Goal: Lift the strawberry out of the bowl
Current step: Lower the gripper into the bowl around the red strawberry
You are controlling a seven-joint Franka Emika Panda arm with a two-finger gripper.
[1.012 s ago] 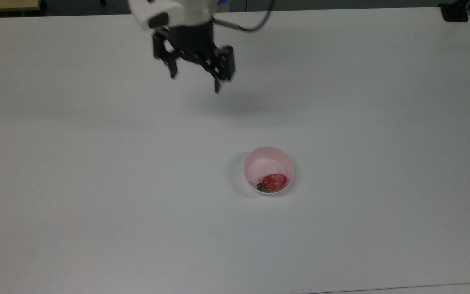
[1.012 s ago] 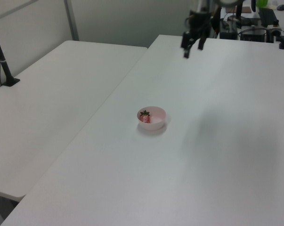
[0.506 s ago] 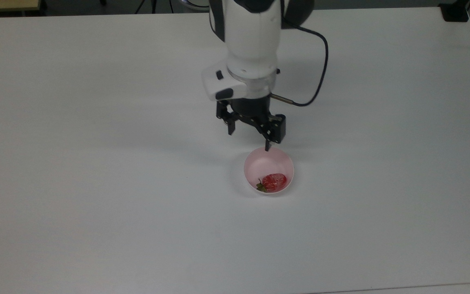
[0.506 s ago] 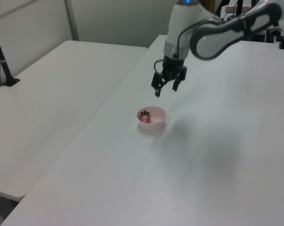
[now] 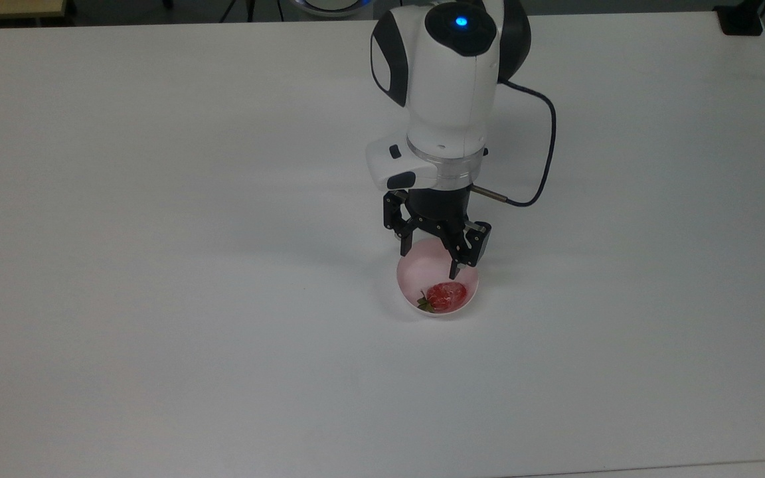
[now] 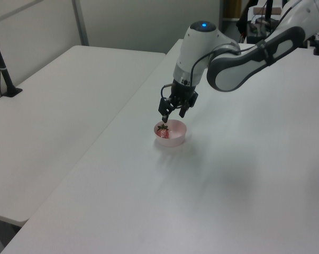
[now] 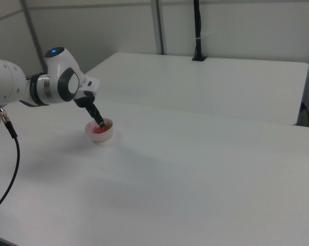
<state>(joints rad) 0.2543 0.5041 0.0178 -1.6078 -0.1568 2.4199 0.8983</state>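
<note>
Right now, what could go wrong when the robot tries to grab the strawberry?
The strawberry lies against the bowl's near wall in the top view, so a finger of the open gripper might hit the rim and tip or push the light bowl. The glossy berry could also slip or get squashed.

White arm (image 5: 447, 86), grey joints, blue light, black hand (image 5: 427, 265), black cable (image 5: 542, 159).

Your top view looks steeply down, facing the gripper (image 5: 427, 265); your left and right views watch it obliquely from opposite sides; all 3 share the bowl (image 5: 409, 273).
</note>
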